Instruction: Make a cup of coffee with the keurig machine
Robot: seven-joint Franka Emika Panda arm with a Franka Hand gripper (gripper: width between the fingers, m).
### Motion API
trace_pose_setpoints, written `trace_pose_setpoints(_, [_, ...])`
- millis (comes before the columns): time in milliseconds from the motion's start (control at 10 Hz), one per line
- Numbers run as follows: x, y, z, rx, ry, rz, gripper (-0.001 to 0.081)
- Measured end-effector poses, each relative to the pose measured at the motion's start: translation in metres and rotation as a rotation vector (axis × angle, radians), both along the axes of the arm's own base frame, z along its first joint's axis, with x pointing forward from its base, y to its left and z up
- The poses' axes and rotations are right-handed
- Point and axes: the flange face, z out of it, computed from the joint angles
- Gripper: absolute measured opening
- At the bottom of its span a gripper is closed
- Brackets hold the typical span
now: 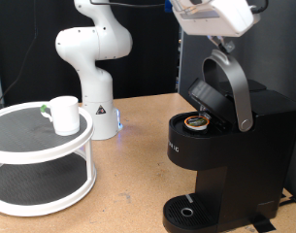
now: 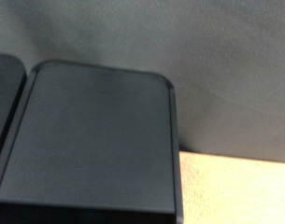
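The white cup (image 1: 63,114) stands upright on the top tier of a round white stand at the exterior view's left. The black keurig machine (image 1: 213,165) sits at the right with its lid raised on the silver-grey handle (image 1: 241,95). A pod (image 1: 197,122) lies in the open brew chamber. The round drip tray (image 1: 189,211) at the machine's foot holds nothing. My gripper (image 1: 219,41) hangs from the top edge, just above the raised handle. The wrist view shows a flat black top of the keurig machine (image 2: 91,140); no fingers show there.
The two-tier white stand (image 1: 21,141) fills the lower left. The white arm base (image 1: 94,58) stands behind it on the wooden table (image 1: 138,155). A grey wall (image 2: 207,56) and a strip of table (image 2: 237,191) lie beyond the machine in the wrist view.
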Motion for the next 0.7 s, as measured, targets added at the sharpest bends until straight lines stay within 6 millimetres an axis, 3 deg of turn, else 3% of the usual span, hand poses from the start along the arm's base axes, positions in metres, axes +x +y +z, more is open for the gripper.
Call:
trace_pose_setpoints(400, [0.002,-0.038,-0.014,-0.058,-0.013,0.01,0.0002])
trace_pose_setpoints(700, [0.002,-0.049,-0.021,-0.09,-0.017,0.027,0.0002])
